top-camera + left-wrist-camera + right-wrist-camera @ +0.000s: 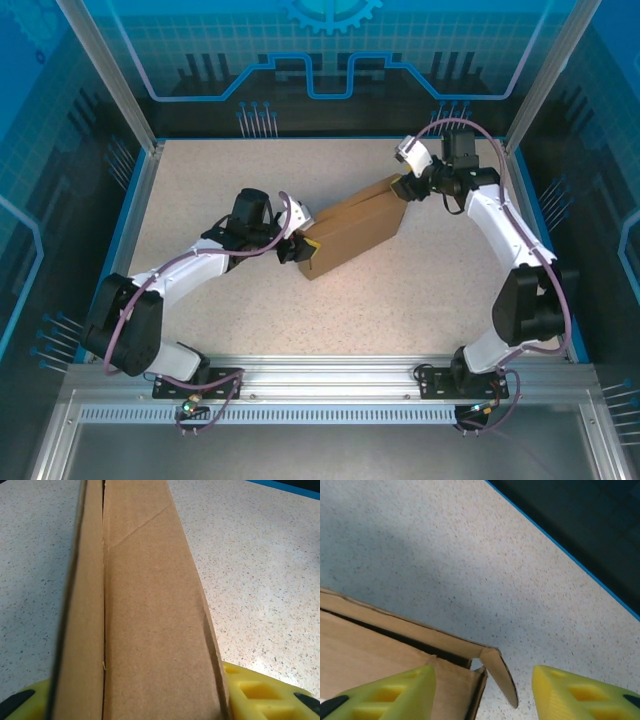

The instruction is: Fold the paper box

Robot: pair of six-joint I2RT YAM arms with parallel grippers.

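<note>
The paper box (350,228) is a brown cardboard shape lying diagonally at the table's middle. My left gripper (299,249) holds its near-left end. In the left wrist view the box (150,605) runs away from the camera between the two yellow fingers (260,696), and my left gripper (140,702) is shut on it. My right gripper (406,187) is at the box's far-right end. In the right wrist view it (484,675) stands open, with the box's corner (380,650) and a small loose flap (501,676) between its fingers. There is a gap between the flap and the right finger (580,692).
The speckled table (200,180) is bordered by a blue edge (570,560) and metal frame posts (140,150). An aluminium rail (330,385) with the arm bases runs along the near edge.
</note>
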